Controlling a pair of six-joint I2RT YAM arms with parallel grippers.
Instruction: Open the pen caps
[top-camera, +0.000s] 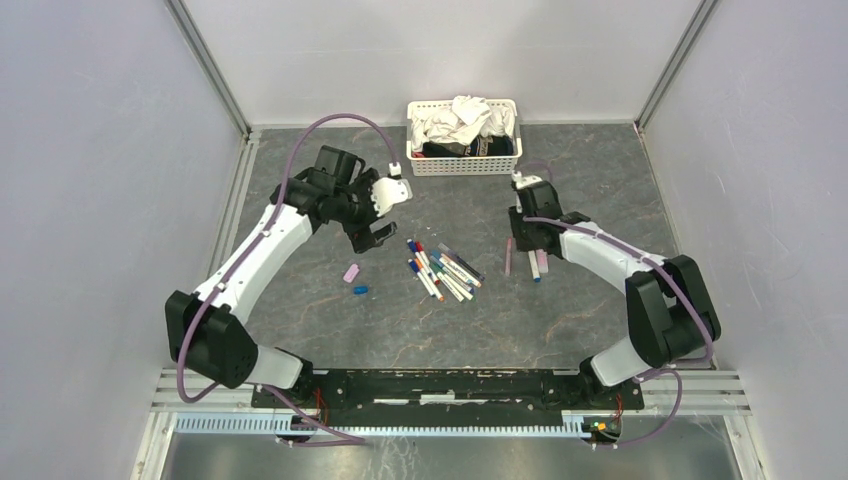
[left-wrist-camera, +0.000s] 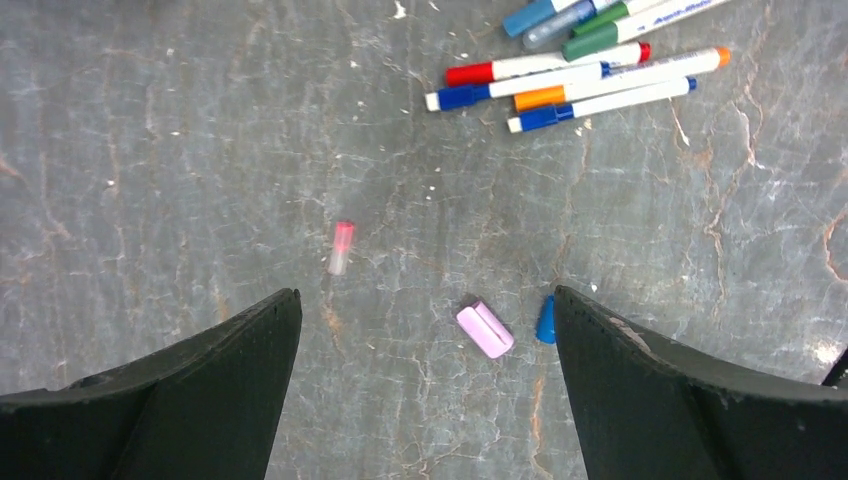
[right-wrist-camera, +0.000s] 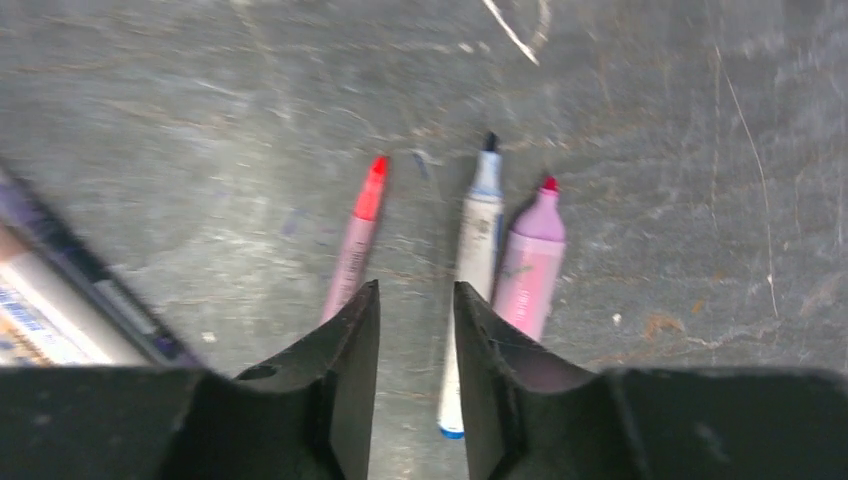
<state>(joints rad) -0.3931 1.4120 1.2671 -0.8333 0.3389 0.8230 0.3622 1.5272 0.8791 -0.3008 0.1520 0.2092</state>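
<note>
While left end effector (left-wrist-camera: 425, 293) gapes wide, pink cap (left-wrist-camera: 485, 329) lies beneath (right one (right-wrist-camera: 417, 287) narrow).

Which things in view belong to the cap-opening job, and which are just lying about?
Job in hand:
- capped pens in the middle pile
- three uncapped pens on the right
- pink cap, off and loose
- blue cap beside it
- small red-tipped piece, likely a cap

Lying about:
- white basket
- cloths inside it

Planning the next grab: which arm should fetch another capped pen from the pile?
Probably left: the left gripper gapes empty beside the capped pens; the right gripper, barely parted, hovers over uncapped pens.
</note>
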